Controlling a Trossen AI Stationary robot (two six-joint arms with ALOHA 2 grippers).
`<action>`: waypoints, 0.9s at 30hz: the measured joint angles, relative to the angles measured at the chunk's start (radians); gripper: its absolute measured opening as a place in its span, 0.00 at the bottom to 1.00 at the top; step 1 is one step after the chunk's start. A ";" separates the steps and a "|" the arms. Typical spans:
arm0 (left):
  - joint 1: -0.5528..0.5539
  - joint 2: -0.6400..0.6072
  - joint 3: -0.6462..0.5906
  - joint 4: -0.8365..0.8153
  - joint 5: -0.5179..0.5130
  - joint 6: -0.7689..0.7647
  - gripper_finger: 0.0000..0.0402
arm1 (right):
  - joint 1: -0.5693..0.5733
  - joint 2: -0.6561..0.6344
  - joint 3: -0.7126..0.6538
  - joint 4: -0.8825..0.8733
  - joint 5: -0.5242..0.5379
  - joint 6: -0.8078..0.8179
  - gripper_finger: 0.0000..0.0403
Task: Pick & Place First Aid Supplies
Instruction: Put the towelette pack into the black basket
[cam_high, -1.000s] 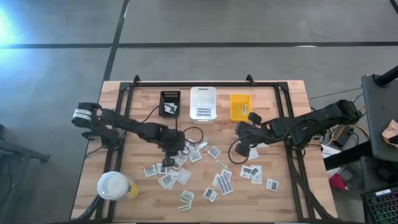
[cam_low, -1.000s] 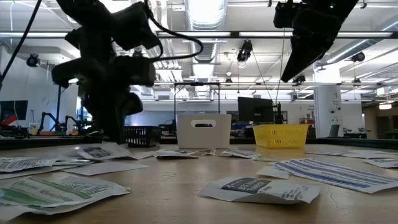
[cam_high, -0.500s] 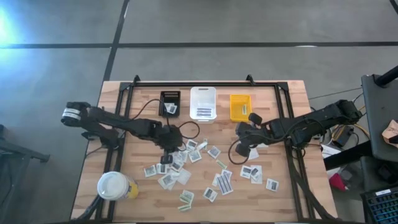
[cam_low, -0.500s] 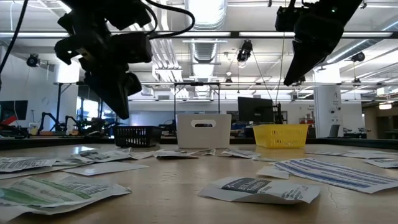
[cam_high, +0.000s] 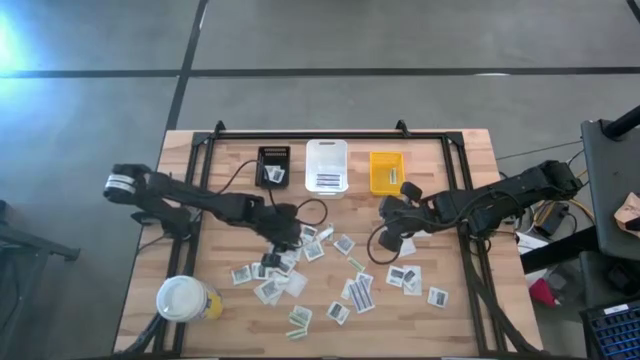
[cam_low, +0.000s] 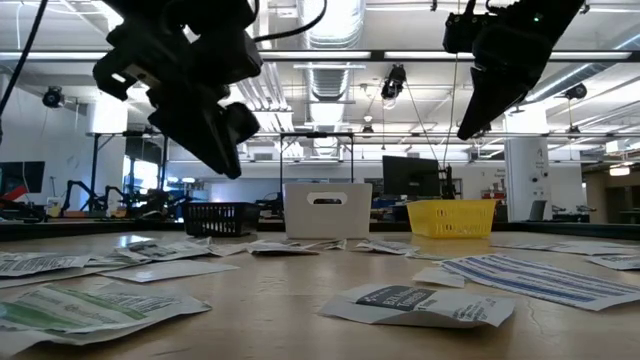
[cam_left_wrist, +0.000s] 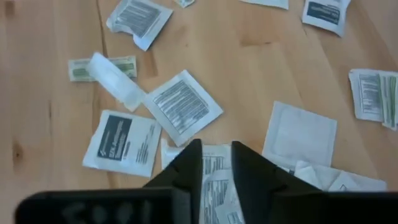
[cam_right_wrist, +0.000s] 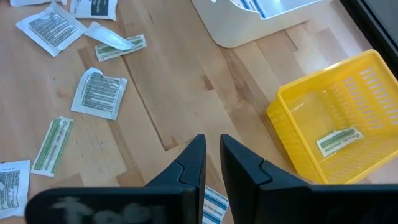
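Hovering arm: left gripper (cam_high: 271, 257) is up off the table, fwd-left of the white rectangular plastic bin (cam_high: 326, 152), over the thick of the pile
Left jaws: slightly apart, nothing btwn them; wrist view looks down through the gap
Target under it: white square paper packet w/ dark print (cam_left_wrist: 215, 182), flat on the wooden table (cam_high: 450, 320), edges overlapping neighbours
Supplies: flat paper first aid packets (cam_high: 352, 285) are scattered across the table fwd of the white bin; a few are already sorted, eg a pale yellow-green strip (cam_right_wrist: 336, 140) in the yellow mesh bin (cam_high: 386, 172) just right of it
Right arm: right gripper (cam_high: 384, 241) waits fwd-right of the white bin, near the yellow one; narrow gap, empty as far as I can see
How to do it well: prob. widen the jaws first, drop straight down, pin one edge & pinch only the top packet; the overlap means two could lift together, so check before carrying
Other bin: small black bin (cam_high: 272, 165) sits just left of the white one
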 joint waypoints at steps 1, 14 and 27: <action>0.000 0.010 0.004 0.000 0.000 0.007 0.24 | 0.000 0.000 0.000 0.000 0.000 0.000 0.11; -0.007 0.152 0.154 -0.241 -0.026 0.020 0.25 | 0.000 0.000 -0.003 0.001 0.000 0.000 0.11; -0.024 0.245 0.170 -0.253 -0.025 0.042 0.22 | 0.000 0.000 -0.021 0.002 0.000 0.019 0.11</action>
